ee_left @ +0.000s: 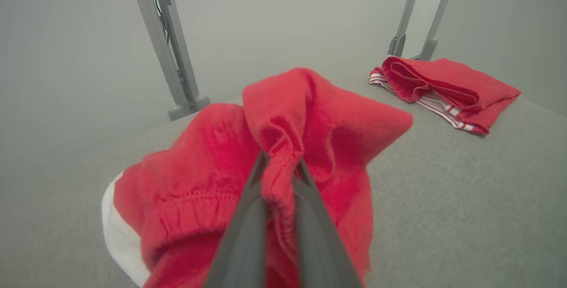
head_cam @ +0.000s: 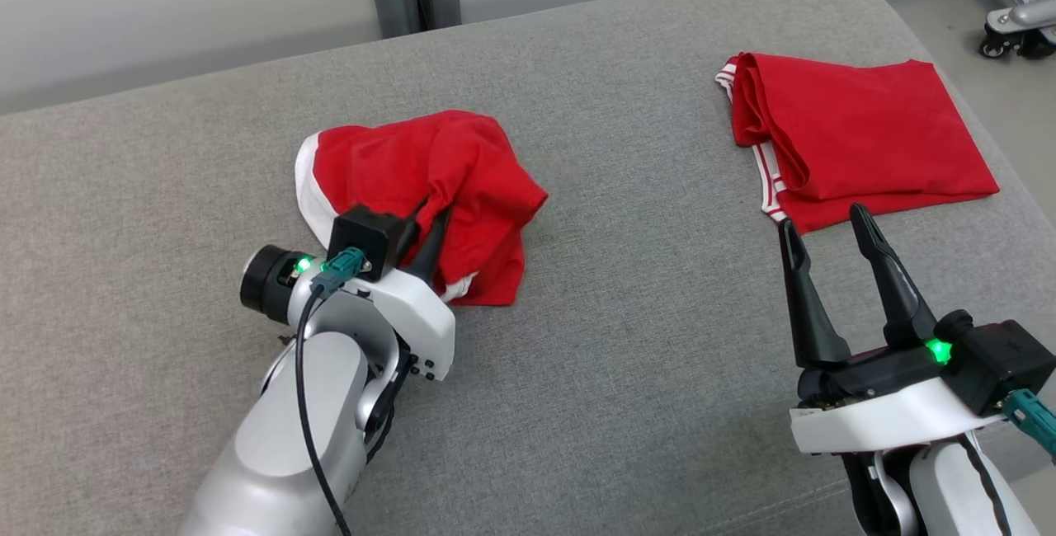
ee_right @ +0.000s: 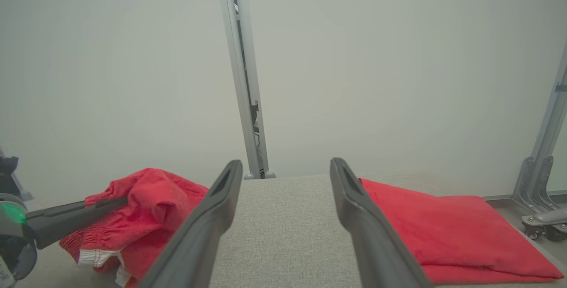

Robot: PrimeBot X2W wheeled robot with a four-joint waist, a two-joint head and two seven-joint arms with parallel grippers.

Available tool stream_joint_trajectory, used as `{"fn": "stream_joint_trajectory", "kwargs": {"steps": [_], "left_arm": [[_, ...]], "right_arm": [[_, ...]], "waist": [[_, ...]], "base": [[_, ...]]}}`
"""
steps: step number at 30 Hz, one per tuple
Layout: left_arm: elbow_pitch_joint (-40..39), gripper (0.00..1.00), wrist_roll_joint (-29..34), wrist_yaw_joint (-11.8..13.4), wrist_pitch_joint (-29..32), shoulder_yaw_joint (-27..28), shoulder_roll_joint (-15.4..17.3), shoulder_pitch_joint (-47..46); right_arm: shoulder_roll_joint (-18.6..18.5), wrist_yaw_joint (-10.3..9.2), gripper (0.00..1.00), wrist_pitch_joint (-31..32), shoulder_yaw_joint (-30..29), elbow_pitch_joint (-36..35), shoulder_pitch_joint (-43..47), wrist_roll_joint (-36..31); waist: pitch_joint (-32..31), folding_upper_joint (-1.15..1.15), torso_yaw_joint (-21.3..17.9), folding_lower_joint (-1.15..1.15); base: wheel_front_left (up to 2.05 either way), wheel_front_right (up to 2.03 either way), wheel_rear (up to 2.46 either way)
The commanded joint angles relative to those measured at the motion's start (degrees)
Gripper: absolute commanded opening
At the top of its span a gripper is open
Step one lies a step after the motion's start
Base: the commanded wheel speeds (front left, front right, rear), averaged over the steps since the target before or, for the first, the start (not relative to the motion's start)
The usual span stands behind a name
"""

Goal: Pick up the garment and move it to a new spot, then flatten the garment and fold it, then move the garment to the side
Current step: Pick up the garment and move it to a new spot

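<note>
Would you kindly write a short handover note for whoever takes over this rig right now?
Left gripper: shut on a pinch of the crumpled garment, which lies left of centre on the grey pad.
Right gripper: open, empty, just short of the folded garment at the pad's right end.
Done: crumpled garment grasped.
Left: move it to a new spot, flatten, fold, set aside.

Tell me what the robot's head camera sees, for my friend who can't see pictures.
The robot's left pincer is shut on a crumpled red garment with white trim, on a grey cushioned surface. Its right pincer is open, fingers pointing at a second red garment lying folded to the right.
</note>
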Motion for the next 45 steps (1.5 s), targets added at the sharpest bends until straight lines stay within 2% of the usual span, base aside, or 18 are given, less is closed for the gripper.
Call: {"fn": "stream_joint_trajectory", "kwargs": {"steps": [1,4,5,6,7,16,22,28,35,40,45], "left_arm": [[1.52,0.00,-0.31,-0.61,-0.56,-0.52,0.25,-0.89],[4.47,0.00,-1.05,-1.40,-1.78,-1.33,0.10,-2.08],[5.28,0.24,-1.41,-1.68,-2.21,-1.46,0.05,-2.41],[5.97,0.64,-1.75,-1.73,-2.68,-1.67,-0.01,-2.71],[6.44,1.00,-2.26,-1.70,-3.24,-1.62,-0.06,-3.02],[4.90,1.00,-6.24,-1.09,-6.36,-2.60,-0.19,-2.93],[-1.74,1.00,-5.94,2.05,-7.19,-0.29,0.62,1.10],[-15.35,1.00,-3.40,4.85,-7.18,5.79,2.63,9.83],[-27.60,1.00,1.54,5.62,-7.17,12.44,2.83,20.99],[-32.84,1.00,4.72,6.23,-7.16,16.59,1.81,27.54],[-34.69,1.00,6.61,6.66,-7.16,19.24,0.70,32.05]], "right_arm": [[-0.17,0.03,1.00,-0.30,0.19,0.23,-0.66,-0.04],[-0.34,0.03,1.00,-0.30,0.38,0.57,-1.08,0.03],[-0.37,0.03,1.00,-0.30,0.49,0.68,-1.20,0.12],[-0.38,0.03,1.00,-0.30,0.61,0.78,-1.31,0.27],[-0.36,0.03,1.00,-0.30,0.66,0.93,-1.43,0.45],[-0.61,0.03,1.00,-0.30,2.12,1.75,-2.05,0.95],[-0.90,0.03,1.00,-0.30,2.51,2.18,-1.62,1.69],[-0.92,0.03,1.00,-0.30,2.17,3.01,-0.12,1.32],[-0.97,0.03,1.00,-0.30,1.23,3.88,1.65,1.23],[-0.60,0.03,1.00,-0.30,-0.38,3.28,3.59,0.45],[0.03,0.03,1.00,-0.30,-2.47,3.21,6.47,-0.27]], "waist": [[0.26,0.00,0.14,0.00],[0.59,0.00,0.41,0.00],[0.65,0.00,0.52,0.00],[0.67,0.00,0.64,0.00],[0.62,0.00,0.80,0.00],[-1.49,0.00,3.33,0.00],[-3.53,0.00,6.30,0.00],[-5.57,0.00,9.24,0.00],[-8.44,0.00,11.23,0.00],[-9.78,0.00,12.07,0.00],[-10.60,0.00,12.69,0.00]], "base": [[0.00,0.00,0.00],[0.00,0.00,0.00],[0.00,0.00,0.00],[0.00,0.00,0.00],[0.00,0.00,0.00],[0.00,0.00,0.00],[0.00,0.00,0.00],[0.00,0.00,0.00],[0.00,0.00,0.00],[0.00,0.00,0.00],[0.00,0.00,0.00]]}}
